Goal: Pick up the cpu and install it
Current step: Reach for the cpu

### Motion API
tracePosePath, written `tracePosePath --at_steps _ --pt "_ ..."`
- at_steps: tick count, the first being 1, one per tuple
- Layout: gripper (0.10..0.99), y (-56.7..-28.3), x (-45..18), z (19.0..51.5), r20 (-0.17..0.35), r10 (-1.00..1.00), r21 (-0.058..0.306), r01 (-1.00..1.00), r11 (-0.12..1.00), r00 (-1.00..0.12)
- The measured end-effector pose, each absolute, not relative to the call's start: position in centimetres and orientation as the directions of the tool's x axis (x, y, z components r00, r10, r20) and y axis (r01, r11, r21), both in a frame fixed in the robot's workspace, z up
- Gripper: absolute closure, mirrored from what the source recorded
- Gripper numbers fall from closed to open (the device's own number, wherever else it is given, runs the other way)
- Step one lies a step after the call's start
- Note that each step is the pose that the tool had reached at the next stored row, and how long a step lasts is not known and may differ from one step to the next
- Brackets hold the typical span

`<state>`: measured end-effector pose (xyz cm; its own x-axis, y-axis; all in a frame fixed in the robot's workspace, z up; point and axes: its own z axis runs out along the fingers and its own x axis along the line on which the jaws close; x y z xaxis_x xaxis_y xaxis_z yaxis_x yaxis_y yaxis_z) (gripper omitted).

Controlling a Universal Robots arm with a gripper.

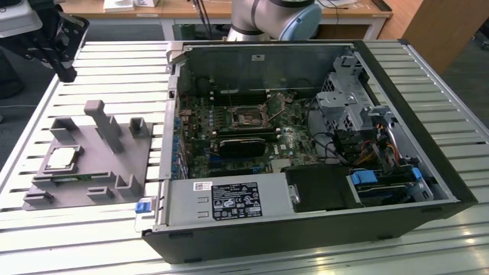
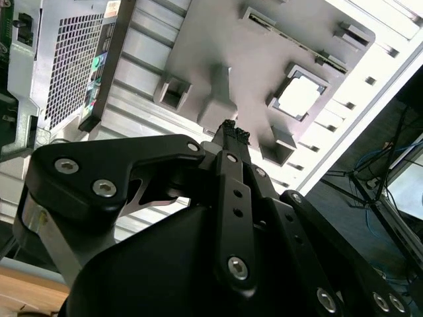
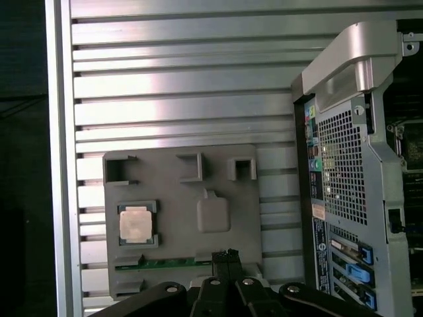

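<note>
Slatted metal forms the table [image 1: 114, 63], which carries a grey tray [image 1: 103, 163] at the exterior view's left and an open computer case [image 1: 306, 235] just beside it on the right. The cpu [image 1: 63, 158] lies flat in a square recess of the tray, silver top up, with a thin green circuit strip [image 1: 73, 177] seated in a slot near it. Inside the case, the dark socket [image 1: 248, 119] sits on the motherboard with its metal frame raised. The end effector [image 1: 67, 73] hangs above the table's far corner at the exterior view's left, well apart from the cpu. In both wrist views its fingertips [image 3: 225, 255] are pressed together, narrow, with nothing between them.
</note>
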<state>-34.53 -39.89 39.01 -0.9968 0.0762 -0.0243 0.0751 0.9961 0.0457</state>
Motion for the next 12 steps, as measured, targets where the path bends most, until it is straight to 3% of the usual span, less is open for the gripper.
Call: tracePosePath --at_steps 12 --pt "0.980 -39.9 -35.8 39.0 -0.024 0.076 0.046 0.075 0.996 -0.997"
